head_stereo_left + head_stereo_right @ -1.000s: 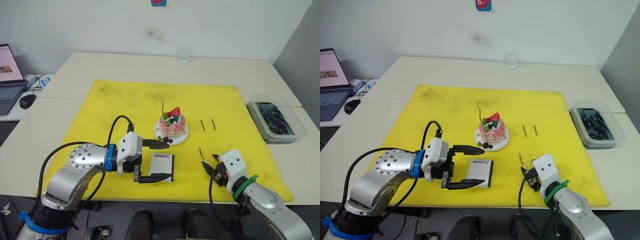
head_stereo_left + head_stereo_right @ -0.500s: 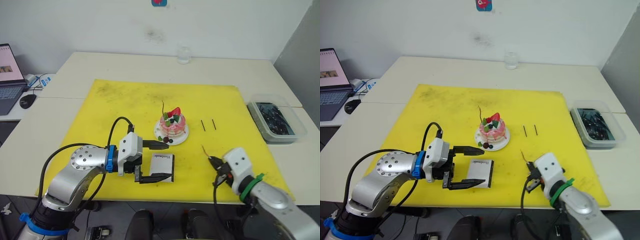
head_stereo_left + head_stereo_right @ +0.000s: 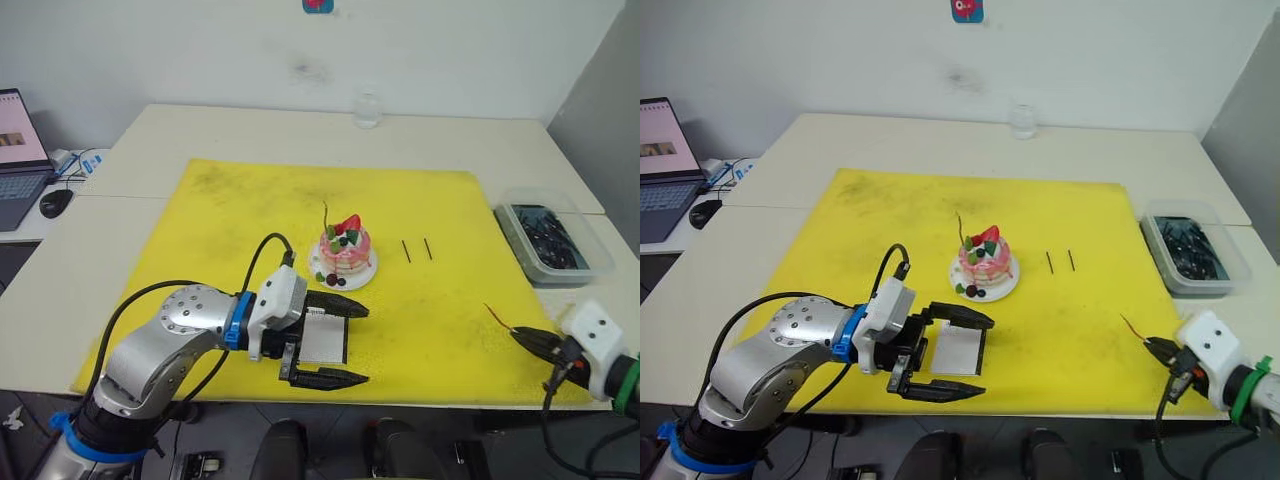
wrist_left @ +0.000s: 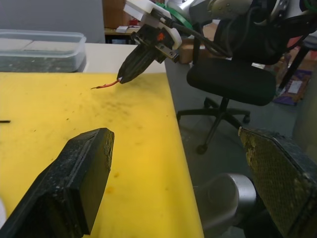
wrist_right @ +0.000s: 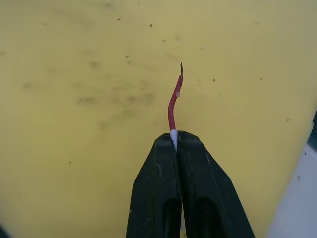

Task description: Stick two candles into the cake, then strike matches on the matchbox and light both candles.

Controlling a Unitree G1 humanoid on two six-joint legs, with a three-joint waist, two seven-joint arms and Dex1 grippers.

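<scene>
Pale counter [image 3: 250,130] carrying a yellow mat [image 3: 250,200]. Near the mat's centre stands the pink cake [image 3: 345,252] on its white plate [image 3: 318,268], one candle [image 3: 325,214] already upright in its top. Between the cake and the mat's near edge lies the white matchbox [image 3: 325,340]; the left pincer [image 3: 352,345] hangs spread wide around it, one black finger by the box's cake-side edge, the other past its near edge, gripping nothing. The two matches [image 3: 416,250] lie side by side on the mat, to the right of the cake. At the mat's near right corner the right pincer [image 3: 527,336] is closed on the second candle [image 3: 496,317], which juts from its tip toward the mat's centre. The right wrist view adds that the fingers [image 5: 161,183] are pressed together on this candle's pale end, with the red curved length free above the mat. The left wrist view shows the same pincer and candle from across the mat, with an office chair [image 4: 233,79] beyond the counter. A clear bin [image 3: 555,240] of dark items sits at the counter's right edge, a glass [image 3: 367,110] at the far edge, and a laptop [image 3: 20,150] and mouse [image 3: 55,202] at the far left.
</scene>
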